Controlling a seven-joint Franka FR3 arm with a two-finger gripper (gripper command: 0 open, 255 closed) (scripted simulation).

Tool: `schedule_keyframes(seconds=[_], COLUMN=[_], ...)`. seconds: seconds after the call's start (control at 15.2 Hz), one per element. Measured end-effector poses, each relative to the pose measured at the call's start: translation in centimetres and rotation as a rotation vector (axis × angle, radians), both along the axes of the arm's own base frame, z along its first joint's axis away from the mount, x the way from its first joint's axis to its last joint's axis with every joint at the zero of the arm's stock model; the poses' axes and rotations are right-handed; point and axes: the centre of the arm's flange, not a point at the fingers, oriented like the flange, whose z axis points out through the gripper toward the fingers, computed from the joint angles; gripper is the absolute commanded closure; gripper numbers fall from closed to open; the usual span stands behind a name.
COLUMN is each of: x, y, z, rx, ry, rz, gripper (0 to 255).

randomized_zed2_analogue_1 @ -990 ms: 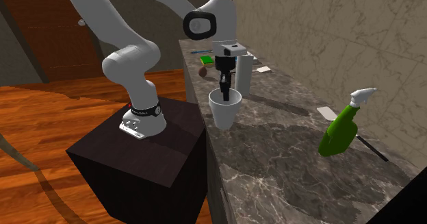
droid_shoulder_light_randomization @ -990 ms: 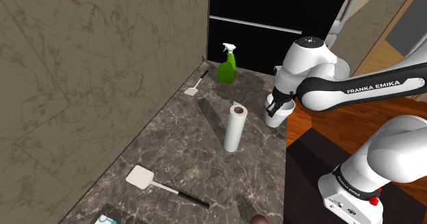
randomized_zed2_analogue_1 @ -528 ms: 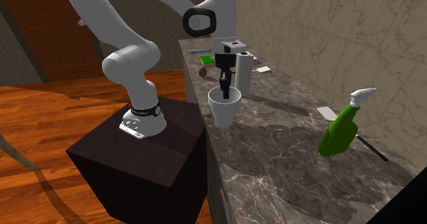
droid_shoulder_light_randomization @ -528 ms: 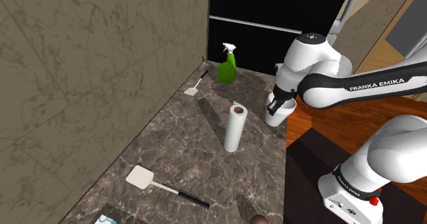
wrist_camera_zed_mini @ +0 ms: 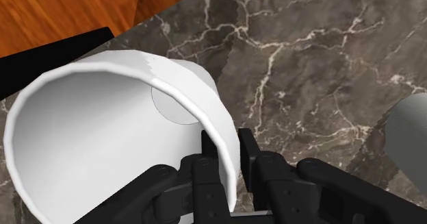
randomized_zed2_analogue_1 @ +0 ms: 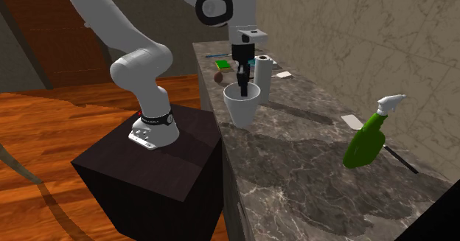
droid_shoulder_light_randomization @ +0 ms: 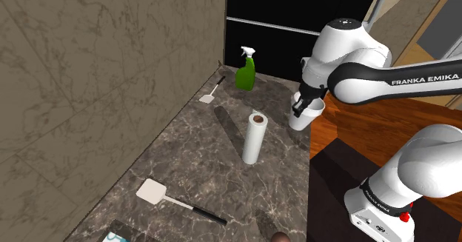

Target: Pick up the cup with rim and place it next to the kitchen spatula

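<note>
This is a home kitchen. A long countertop (droid_shoulder_light_randomization: pixel 222 166) of dark veined marble runs along a wall (droid_shoulder_light_randomization: pixel 89 70) of tan, stone-like slabs. On it are household things: an upright paper towel roll (droid_shoulder_light_randomization: pixel 254 138), a green spray bottle (droid_shoulder_light_randomization: pixel 246 70) and a flat white spatula (droid_shoulder_light_randomization: pixel 152 192) with a black handle. Beside the counter lies a reddish wooden floor (randomized_zed2_analogue_1: pixel 59 129).

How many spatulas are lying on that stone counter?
2. One spatula lies by the wall near the green spray bottle. The other spatula lies toward the shoulder view's bottom, past the paper towel roll. Others could be hidden from these views.
</note>
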Motion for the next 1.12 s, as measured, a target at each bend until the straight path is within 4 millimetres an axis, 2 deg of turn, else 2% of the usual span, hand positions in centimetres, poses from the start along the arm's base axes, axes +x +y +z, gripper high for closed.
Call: schedule_keyframes(seconds=[1.12], x=[0.0], y=[0.0], z=[9.0], rx=[0.0], ry=[0.0], rz=[0.0], gripper=[255])
